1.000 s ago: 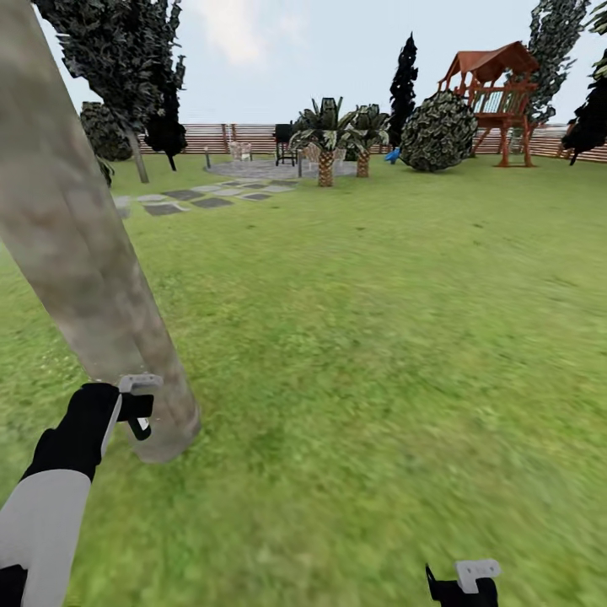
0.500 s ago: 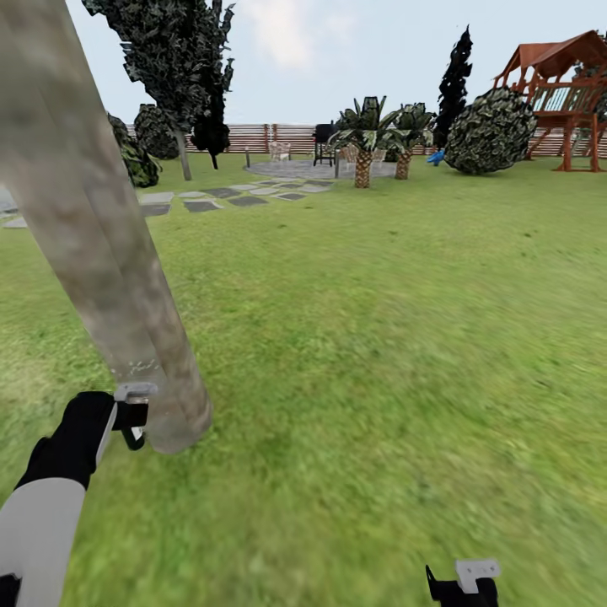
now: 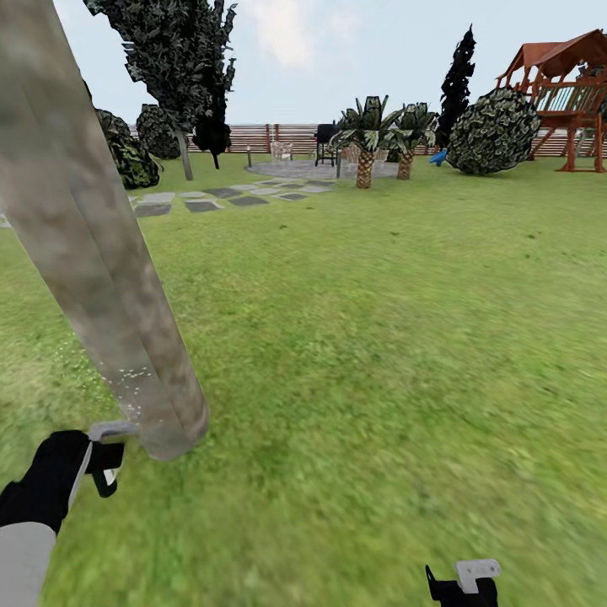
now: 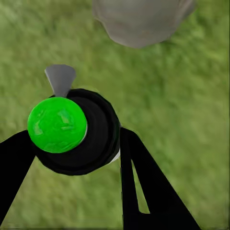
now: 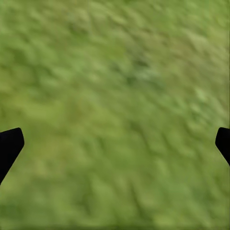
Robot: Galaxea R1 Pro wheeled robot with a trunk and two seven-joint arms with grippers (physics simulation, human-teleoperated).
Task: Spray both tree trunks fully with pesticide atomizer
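A thick, mottled grey-brown tree trunk leans across the left of the head view, its foot in the lawn. Fine white specks of pesticide cling to the bark low down. My left gripper hangs just short of the trunk's foot, shut on the pesticide atomizer, a round black body with a bright green cap and a grey nozzle pointing towards the trunk base. My right gripper is low over bare grass, open and holding nothing. A second tall dark tree stands far off at the left.
Grey stepping stones lead to a paved circle with chairs. Two palms, a round bush and a red-brown play tower stand before the slatted fence. Open lawn spreads to the right of the trunk.
The head view swung left a second ago. Since then my left gripper has dropped lower and back from the trunk, and more white specks show on the bark. The right gripper is unmoved.
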